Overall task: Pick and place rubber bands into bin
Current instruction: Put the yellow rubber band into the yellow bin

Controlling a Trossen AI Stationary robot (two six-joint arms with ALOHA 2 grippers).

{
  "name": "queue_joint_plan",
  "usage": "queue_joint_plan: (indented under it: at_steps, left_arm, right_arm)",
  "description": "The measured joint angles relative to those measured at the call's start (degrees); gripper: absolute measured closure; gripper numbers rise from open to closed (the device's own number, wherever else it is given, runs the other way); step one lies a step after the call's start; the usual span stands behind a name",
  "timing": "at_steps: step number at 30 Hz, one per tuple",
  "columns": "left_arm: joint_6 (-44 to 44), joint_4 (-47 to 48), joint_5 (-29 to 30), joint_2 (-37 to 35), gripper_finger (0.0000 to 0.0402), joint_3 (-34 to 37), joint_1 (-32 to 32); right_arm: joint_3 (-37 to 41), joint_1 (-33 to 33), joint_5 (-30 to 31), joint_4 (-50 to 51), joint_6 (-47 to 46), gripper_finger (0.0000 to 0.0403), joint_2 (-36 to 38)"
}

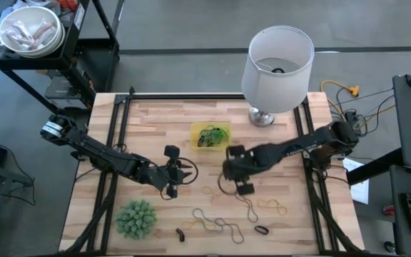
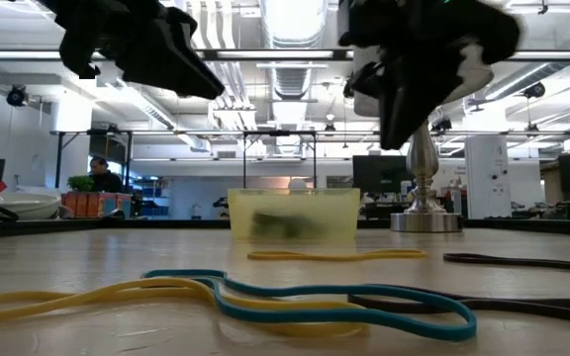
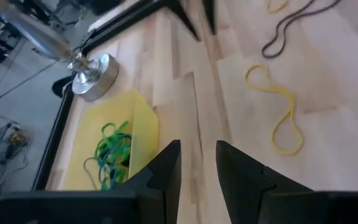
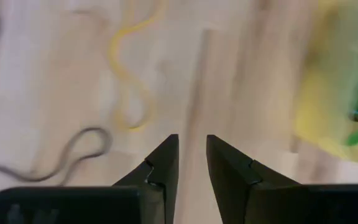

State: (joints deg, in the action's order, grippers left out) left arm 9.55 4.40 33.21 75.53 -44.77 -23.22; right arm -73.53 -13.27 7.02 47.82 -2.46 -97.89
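Rubber bands are lying in 2 places: a green and dark tangle (image 1: 212,134) is sitting inside the yellow bin (image 1: 198,142) at the centre of the high frame, and loose ones are spreading over the lower half of the wooden table (image 1: 155,118).

2 grippers are hanging above the boards. The left gripper (image 1: 178,173), left of centre, is holding its fingers slightly apart with nothing between them; its wrist view is showing that narrow gap (image 3: 197,165). The right gripper (image 1: 228,165), just below the bin, is likewise keeping a small empty gap (image 4: 192,155).

Outward from them, the high view is showing at least 6 loose bands: a yellow one (image 1: 207,191), a dark looped one (image 1: 249,205), a tan one (image 1: 272,206), a mixed chain (image 1: 216,223) and 2 small black ones (image 1: 180,233) (image 1: 261,230). An exact count is not possible.

1 lamp (image 1: 277,64) is standing at the upper right and 1 spiky green ball (image 1: 135,218) is sitting at the lower left.

Only the low view is revealing a teal band (image 2: 344,302) crossing a yellow one (image 2: 87,295) in the foreground, plus a person (image 2: 100,176) far off at the left. Only the wrist views are showing the bin's green contents (image 3: 112,152) close up.
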Motion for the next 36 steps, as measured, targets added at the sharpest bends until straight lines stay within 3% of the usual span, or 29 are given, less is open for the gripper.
queue_joint_plan:
  at_steps: [6,17,22,25,36]
  left_arm:
    - [-0.10,-0.07,-12.48,3.07,0.0317,0.17,0.28]
    - [4.30,-4.28,-15.46,17.63,0.0317,-3.74,2.52]
    - [4.41,-4.41,-26.21,21.33,0.0317,-7.57,4.30]
    - [4.40,-4.15,-29.86,23.33,0.0317,-9.01,5.04]
    - [4.31,-1.90,-33.38,28.77,0.0317,-12.66,7.60]
  right_arm:
    - [2.24,-8.36,5.15,-1.23,-6.67,0.0340,0.00]
    - [3.53,-21.29,29.80,-3.11,-11.74,0.0344,1.66]
    - [5.08,-26.33,40.35,-3.69,-13.10,0.0344,4.02]
    - [7.19,-28.67,43.27,-3.78,-15.19,0.0346,5.57]
    - [15.22,-32.53,47.24,-4.54,-23.44,0.0347,13.51]
